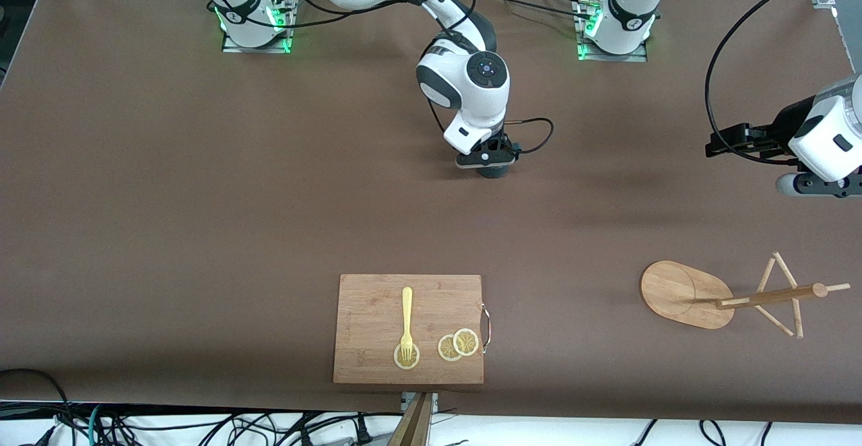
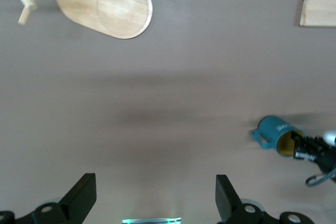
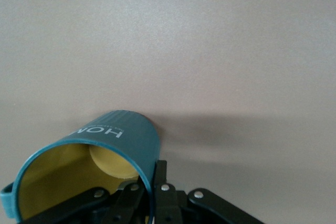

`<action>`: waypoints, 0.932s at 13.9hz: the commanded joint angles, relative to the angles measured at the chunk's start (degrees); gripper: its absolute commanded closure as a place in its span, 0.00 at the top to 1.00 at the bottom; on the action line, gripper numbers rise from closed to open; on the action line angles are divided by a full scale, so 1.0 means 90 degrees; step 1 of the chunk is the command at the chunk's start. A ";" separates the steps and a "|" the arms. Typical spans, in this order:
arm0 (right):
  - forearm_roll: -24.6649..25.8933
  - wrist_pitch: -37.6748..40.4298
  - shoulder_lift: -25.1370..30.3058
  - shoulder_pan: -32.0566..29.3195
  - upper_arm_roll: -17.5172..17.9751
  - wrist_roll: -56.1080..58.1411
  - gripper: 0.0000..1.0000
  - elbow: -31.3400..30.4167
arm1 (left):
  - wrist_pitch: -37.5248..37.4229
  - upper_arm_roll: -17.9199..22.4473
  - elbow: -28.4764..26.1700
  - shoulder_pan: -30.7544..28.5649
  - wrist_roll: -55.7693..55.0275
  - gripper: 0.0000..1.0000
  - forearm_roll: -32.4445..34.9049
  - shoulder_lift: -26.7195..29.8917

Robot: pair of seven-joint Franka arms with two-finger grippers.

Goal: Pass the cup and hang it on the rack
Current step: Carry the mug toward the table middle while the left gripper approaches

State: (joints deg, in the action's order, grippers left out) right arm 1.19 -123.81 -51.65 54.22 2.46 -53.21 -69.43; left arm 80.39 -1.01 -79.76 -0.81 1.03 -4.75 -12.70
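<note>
The cup (image 1: 496, 171), dark teal and ribbed with a yellow inside, is at the middle of the table, under my right gripper (image 1: 493, 162). In the right wrist view my right gripper (image 3: 155, 182) is shut on the cup's (image 3: 105, 148) rim wall, one finger inside and one outside. I cannot tell whether the cup touches the table. The left wrist view shows the cup (image 2: 273, 132) with its handle pointing away from the right gripper (image 2: 310, 149). My left gripper (image 2: 156, 203) hangs open and empty over the table's left-arm end (image 1: 811, 185). The wooden rack (image 1: 687, 294) stands nearer the front camera.
A wooden cutting board (image 1: 377, 311) with a metal handle lies near the front edge, carrying a yellow fork (image 1: 407, 321) and lemon slices (image 1: 458, 345). The rack's pegs (image 1: 784, 294) spread toward the left arm's end. Bare brown table (image 1: 236, 197) surrounds the cup.
</note>
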 commanded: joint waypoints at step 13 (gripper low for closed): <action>-0.0180 0.2466 0.1351 -0.1353 0.0000 -0.0035 1.00 0.0664 | 0.1720 0.0082 -0.3097 -0.0662 0.9030 1.00 -0.2848 -0.0024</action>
State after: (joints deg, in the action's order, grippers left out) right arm 0.96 -105.64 -43.82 47.59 1.26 -53.99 -62.32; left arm 91.74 -0.16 -100.97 -5.79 71.94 -25.34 -14.58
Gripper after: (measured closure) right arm 0.000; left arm 0.000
